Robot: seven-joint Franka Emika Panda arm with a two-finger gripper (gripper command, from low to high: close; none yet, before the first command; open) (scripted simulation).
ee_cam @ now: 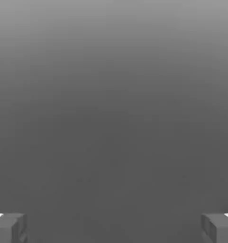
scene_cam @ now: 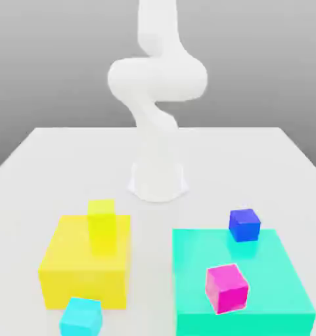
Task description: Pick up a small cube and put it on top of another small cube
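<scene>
Cyan cube (scene_cam: 81, 316) untouched; gripper (ee_cam: 114, 228) wide apart, empty.

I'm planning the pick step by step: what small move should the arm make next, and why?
Probably swing the gripper down toward the small yellow cube. Its jaws stand wide apart with nothing between them, and the hand view faces blank grey. The cyan cube sits on the table in front of the yellow block, far from the deep blue cube.
</scene>
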